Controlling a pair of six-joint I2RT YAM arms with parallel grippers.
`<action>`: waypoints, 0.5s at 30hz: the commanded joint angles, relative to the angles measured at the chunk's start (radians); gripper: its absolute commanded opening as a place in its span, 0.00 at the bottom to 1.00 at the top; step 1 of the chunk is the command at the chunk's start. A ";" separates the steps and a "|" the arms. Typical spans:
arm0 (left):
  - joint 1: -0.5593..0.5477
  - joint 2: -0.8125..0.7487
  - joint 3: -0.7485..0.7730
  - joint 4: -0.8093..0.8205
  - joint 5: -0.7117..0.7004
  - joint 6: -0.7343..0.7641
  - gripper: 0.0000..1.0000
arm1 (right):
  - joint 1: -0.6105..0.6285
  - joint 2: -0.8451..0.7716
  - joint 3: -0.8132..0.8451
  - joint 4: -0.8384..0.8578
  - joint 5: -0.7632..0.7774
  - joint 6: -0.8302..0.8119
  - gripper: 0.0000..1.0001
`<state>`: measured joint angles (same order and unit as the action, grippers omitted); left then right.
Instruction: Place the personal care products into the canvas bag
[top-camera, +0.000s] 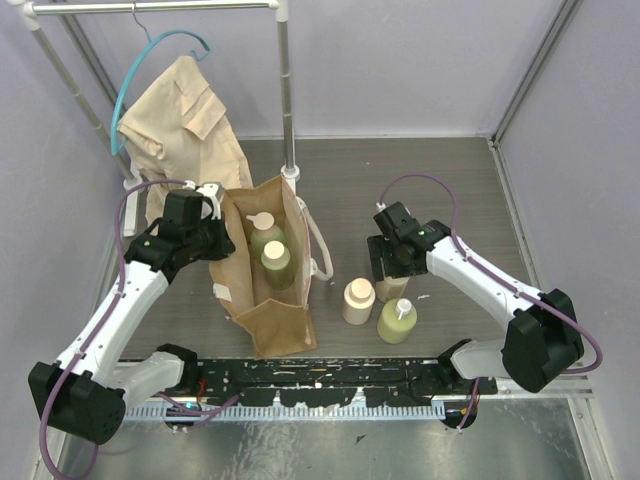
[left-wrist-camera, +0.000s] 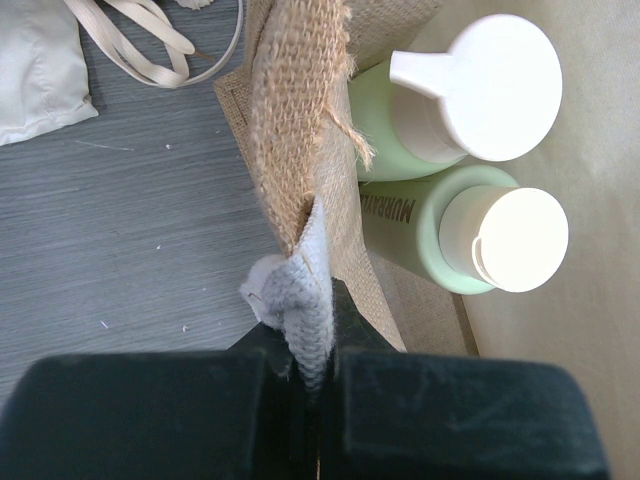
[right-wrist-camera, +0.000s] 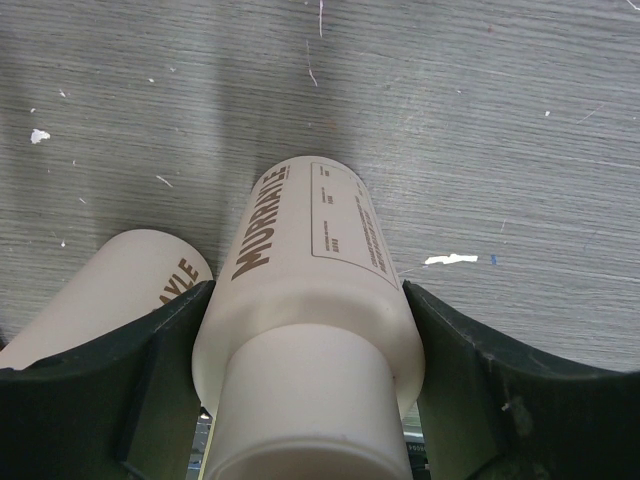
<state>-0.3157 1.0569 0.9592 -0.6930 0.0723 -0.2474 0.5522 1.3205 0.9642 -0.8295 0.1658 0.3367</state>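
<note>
Left gripper (top-camera: 215, 238) sits at the left rim of the bag (top-camera: 270, 310), which stands upright on the table (top-camera: 440, 190) with two green bottles (top-camera: 277, 262) inside. Right gripper (top-camera: 392, 272) is over a beige bottle (top-camera: 385, 291); another beige bottle (top-camera: 358, 300) and a third green bottle (top-camera: 397, 321) stand just beside it.

Left wrist view: the jaws are pressed together on the bag's rim and its white tag (left-wrist-camera: 300, 290).

Right wrist view: the fingers (right-wrist-camera: 160, 370) touch both sides of the beige bottle, gripping it.

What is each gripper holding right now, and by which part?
The left gripper pinches the canvas bag by its top rim. The right gripper clamps a beige bottle by its upper body, at the shoulder.
</note>
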 joint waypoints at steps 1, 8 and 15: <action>0.004 0.006 -0.022 0.001 0.000 0.010 0.00 | 0.002 0.008 0.025 0.001 0.000 0.002 0.14; 0.004 0.009 -0.017 0.001 0.004 0.009 0.00 | 0.002 -0.025 0.218 -0.067 0.044 -0.037 0.01; 0.004 0.015 -0.016 0.001 0.007 0.009 0.00 | 0.005 0.021 0.607 -0.086 0.043 -0.114 0.01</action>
<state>-0.3157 1.0584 0.9592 -0.6926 0.0723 -0.2474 0.5522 1.3449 1.3239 -0.9920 0.2092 0.2790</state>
